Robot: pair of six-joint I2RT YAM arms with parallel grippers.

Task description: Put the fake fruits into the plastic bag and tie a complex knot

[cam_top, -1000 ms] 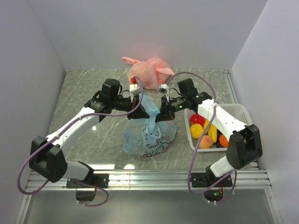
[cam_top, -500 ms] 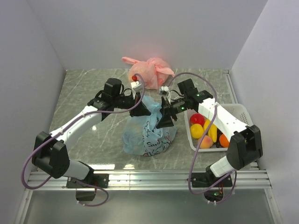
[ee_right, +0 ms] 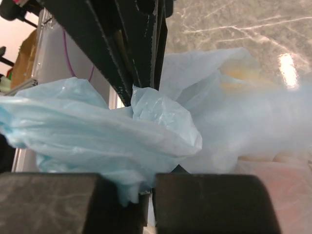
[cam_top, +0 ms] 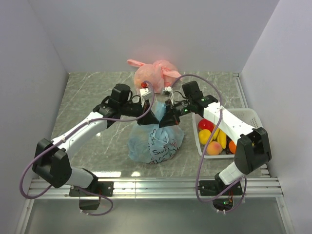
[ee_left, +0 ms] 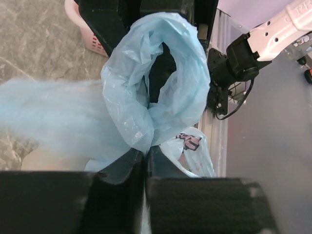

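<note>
Plastic this thin will be light, limp and slippery. The blue bag [cam_top: 155, 144] will likely crumple under any touch and slide between smooth fingers, and it may tear if pulled hard. It sits slumped on the table [cam_top: 92, 92] between the two arms, with its top drawn up into a peak. The best places to hold it appear to be the bunched handles, where several layers gather into something thick enough to pinch.

Both arms hold it there. The left gripper [cam_top: 150, 115] is clamped on a twisted strand of the film, and from its own camera a handle loop [ee_left: 161, 87] rises just past the fingertips. The right gripper [cam_top: 168, 117] is pinched onto a wad of the same blue film just beside the left one, so the two nearly touch above the bag.

Several fruits [cam_top: 212, 139], red, yellow, peach and orange, lie in the basket [cam_top: 253, 117] at the right, well apart from the bag. A pink bag [cam_top: 155, 74] sits at the back.

The grippers hide the bag's mouth, so I cannot tell whether the handles are crossed or knotted. Pale yellowish shapes show through the film in the right wrist view, but I cannot tell what they are. Part of the basket is covered by the right arm.
</note>
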